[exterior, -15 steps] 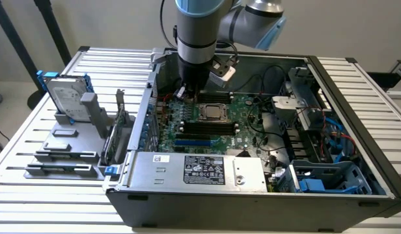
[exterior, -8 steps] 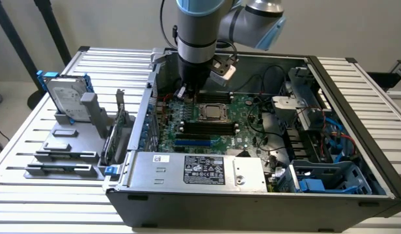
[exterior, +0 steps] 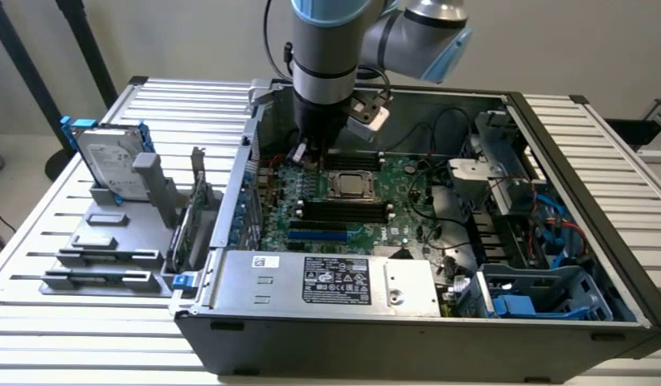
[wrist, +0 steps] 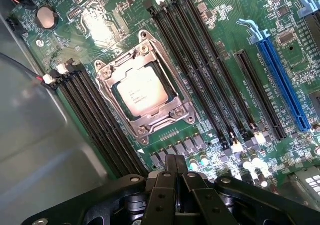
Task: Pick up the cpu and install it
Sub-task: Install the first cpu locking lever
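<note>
Pincer (wrist: 175, 172) is seen closed and empty above the motherboard (wrist: 225, 50). Cpu (wrist: 141, 91) is seated in its socket (wrist: 145, 92): light, stiff, fragile, best gripped by opposite edges.

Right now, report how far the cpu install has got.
Done: the cpu already sits in its socket on the motherboard, framed by the metal bracket. In hand: nothing; the gripper is shut and empty above the board. Left: I cannot tell whether the bracket is latched.
</note>
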`<state>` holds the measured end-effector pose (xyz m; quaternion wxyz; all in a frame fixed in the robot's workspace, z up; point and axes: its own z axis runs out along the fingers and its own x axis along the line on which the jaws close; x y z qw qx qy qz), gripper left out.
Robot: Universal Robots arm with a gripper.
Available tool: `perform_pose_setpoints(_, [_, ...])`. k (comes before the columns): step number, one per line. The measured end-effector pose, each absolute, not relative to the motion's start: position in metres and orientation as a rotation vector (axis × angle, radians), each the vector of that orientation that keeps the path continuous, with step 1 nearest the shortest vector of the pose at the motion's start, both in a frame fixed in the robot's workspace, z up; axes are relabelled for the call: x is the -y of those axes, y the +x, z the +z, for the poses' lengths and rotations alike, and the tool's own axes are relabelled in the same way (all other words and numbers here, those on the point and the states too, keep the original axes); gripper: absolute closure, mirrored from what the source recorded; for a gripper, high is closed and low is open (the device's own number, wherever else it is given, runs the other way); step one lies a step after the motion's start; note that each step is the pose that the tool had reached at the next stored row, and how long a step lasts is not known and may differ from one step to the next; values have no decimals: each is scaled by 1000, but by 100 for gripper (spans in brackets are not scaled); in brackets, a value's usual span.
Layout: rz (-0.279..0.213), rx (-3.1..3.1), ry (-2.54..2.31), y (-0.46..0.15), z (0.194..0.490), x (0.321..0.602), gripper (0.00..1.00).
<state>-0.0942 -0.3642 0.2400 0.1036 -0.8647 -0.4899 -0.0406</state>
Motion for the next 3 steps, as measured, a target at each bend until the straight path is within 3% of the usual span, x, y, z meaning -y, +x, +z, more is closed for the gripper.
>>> perform_pose_setpoints(3, [-118,1458,-2543,-94,240,364,89])
